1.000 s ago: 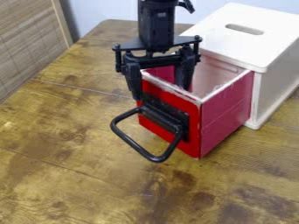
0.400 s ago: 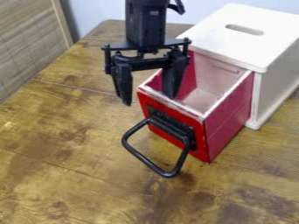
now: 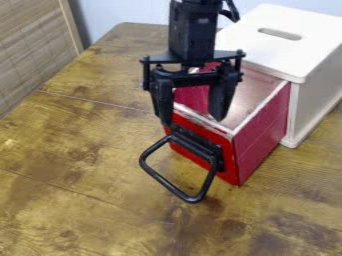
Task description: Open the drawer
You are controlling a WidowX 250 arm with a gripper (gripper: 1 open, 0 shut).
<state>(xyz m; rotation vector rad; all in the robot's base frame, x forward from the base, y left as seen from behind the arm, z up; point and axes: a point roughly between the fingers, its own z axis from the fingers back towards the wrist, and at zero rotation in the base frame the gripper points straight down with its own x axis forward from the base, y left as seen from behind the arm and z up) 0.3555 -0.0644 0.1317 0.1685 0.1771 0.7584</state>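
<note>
Trouble is looming where the black gripper (image 3: 193,96), fingers spread wide and holding nothing, is hanging over the red box-shaped drawer (image 3: 230,122) already standing pulled out of the white cabinet housing (image 3: 299,62): a dip could be knocking it.

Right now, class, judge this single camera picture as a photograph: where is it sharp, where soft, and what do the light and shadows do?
Camera view: the fingers and arm look slightly soft, while the drawer and its loop handle are sharper; lighting is even and diffuse, with faint shadows on the wooden table; the white cabinet is bright, nearly washed out.
</note>
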